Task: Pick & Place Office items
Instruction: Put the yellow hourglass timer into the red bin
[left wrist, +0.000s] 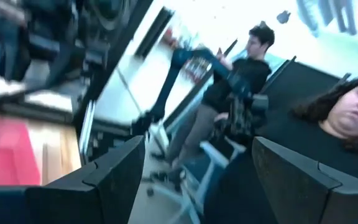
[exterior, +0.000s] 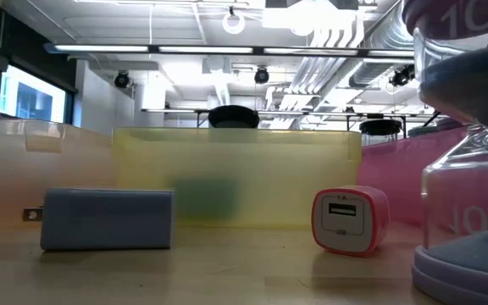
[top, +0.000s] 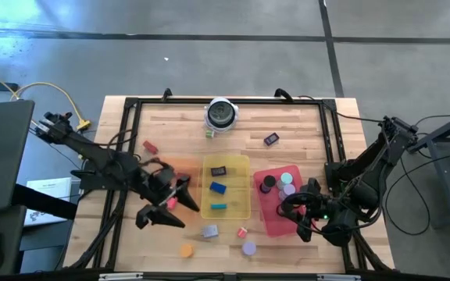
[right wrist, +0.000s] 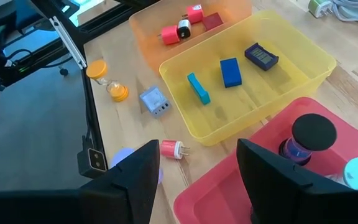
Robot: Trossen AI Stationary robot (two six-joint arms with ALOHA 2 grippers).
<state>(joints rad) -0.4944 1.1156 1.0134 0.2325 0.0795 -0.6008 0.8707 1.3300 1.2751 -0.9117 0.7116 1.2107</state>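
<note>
1. The pink plug lies on the table just beside the yellow tray. It looks light, hard and smooth; grip its flat sides, clear of the prongs.
2. The right gripper hangs open above the red tray, near the plug.
3. The left gripper hovers open over the orange tray, tilted outward.
</note>
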